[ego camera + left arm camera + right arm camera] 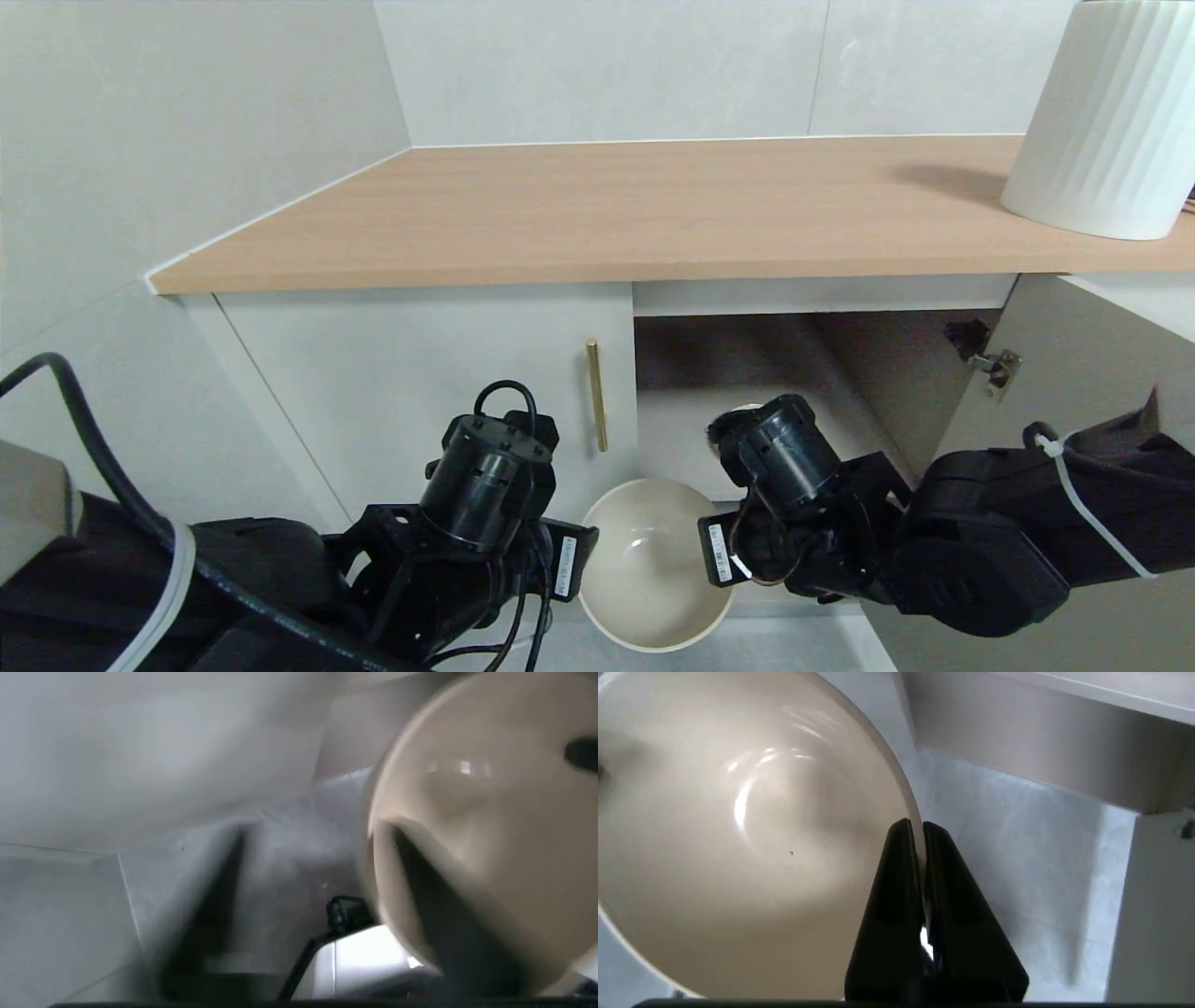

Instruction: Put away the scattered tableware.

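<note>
Both arms sit low in front of the cabinet (411, 373), with the wrists angled down. The right gripper (918, 835) is pressed together on the right rim of the bowl (653, 560), pinching it. The left gripper (313, 849) is spread, with one finger (439, 924) at the bowl's left rim. The bowl is held just near of the open compartment (747, 364), right of the brass handle (596, 394). The swung-out door (1074, 401) bounds the right side.

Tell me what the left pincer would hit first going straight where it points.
Probably the bowl: its rim sits just ahead, between the fingers of the open left pincer. Depth is unclear.
</note>
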